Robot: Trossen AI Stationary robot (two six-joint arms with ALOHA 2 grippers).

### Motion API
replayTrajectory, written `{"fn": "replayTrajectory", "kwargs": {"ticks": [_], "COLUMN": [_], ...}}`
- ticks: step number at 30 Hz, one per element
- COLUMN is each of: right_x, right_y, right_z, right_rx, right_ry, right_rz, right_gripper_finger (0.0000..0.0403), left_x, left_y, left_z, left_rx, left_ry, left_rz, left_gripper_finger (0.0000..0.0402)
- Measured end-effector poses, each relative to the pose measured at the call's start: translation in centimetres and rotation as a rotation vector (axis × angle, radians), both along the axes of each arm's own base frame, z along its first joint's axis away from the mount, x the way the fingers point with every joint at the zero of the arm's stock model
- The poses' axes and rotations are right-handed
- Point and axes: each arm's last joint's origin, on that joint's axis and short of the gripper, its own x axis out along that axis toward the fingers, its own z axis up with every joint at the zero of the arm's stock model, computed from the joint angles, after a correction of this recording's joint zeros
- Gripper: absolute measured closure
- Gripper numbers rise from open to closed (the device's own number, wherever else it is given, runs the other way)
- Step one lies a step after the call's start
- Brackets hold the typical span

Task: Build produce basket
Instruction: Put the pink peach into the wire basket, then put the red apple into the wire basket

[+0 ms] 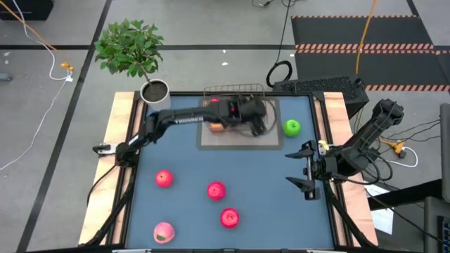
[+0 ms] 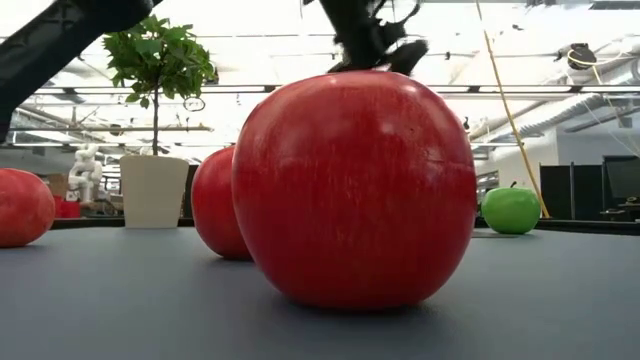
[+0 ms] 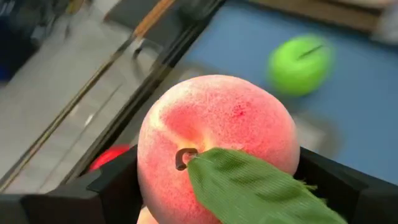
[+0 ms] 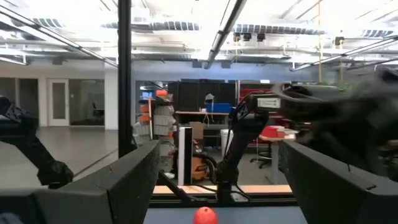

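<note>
My left gripper (image 1: 247, 114) is over the wire basket (image 1: 234, 90) at the table's far side and is shut on a pink peach (image 3: 217, 146) with a green leaf. The basket stands on a grey mat (image 1: 239, 140); a red fruit (image 1: 213, 102) and an orange one (image 1: 216, 127) show in it. A green apple (image 1: 292, 127) rests on the table right of the mat. Three red apples (image 1: 163, 178) (image 1: 216, 190) (image 1: 229, 218) and a pink peach (image 1: 163, 232) rest on the near half. My right gripper (image 1: 307, 169) is open and empty at the right side. My left gripper pinches the peach by its two opposite sides (image 3: 146, 180) between its two fingers (image 3: 106, 186). The peach's stem end and leaf (image 3: 249, 186) face the wrist camera. The arm hides the peach in the high view, so whether it rests on anything cannot be told.
A potted plant (image 1: 130, 46) and a grey pot (image 1: 155, 91) stand at the far left corner. A keyboard (image 1: 320, 86) lies beyond the far right edge. In the low view a red apple (image 2: 355, 190) fills the foreground. Bare blue tabletop (image 1: 274, 204) lies at the near right.
</note>
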Motion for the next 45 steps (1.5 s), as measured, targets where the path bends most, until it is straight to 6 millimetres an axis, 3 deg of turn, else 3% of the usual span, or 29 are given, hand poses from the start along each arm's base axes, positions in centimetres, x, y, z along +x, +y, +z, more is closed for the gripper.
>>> {"fn": "replayTrajectory", "kwargs": {"ticks": [7, 14, 20, 27, 33, 40, 45], "right_x": [-0.3, -0.9, -1.1, -1.2, -1.2, -1.2, -1.2], "right_y": [-0.2, -0.1, 0.2, 0.3, 0.3, 0.1, 0.1], "right_z": [0.0, 0.0, 0.0, -0.1, -0.1, -0.1, 0.0], "right_rx": [-0.003, 0.005, 0.016, 0.015, 0.014, 0.025, 0.027], "right_ry": [0.037, 0.07, 0.069, 0.072, 0.072, 0.091, 0.085], "right_rz": [-0.074, -0.126, -0.103, -0.101, -0.102, -0.151, -0.146], "right_gripper_finger": [0.0083, 0.0083, 0.0083, 0.0083, 0.0083, 0.0083, 0.0083], "left_x": [-3.6, -5.4, -7.1, -7.1, -6.7, -4.4, -0.6], "left_y": [7.5, 10.7, 12.8, 12.6, 11.1, 7.4, 3.2], "left_z": [-0.9, -3.6, -7.1, -7.8, -4.7, 0.3, 1.3], "left_rx": [-0.094, -0.146, -0.201, -0.199, -0.144, -0.005, 0.042], "left_ry": [0.119, 0.205, 0.296, 0.328, 0.231, -0.047, -0.272], "left_rz": [0.257, 0.371, 0.446, 0.411, 0.332, 0.161, -0.16], "left_gripper_finger": [0.0061, 0.0064, 0.0016, 0.0014, 0.0014, 0.0014, 0.0014]}}
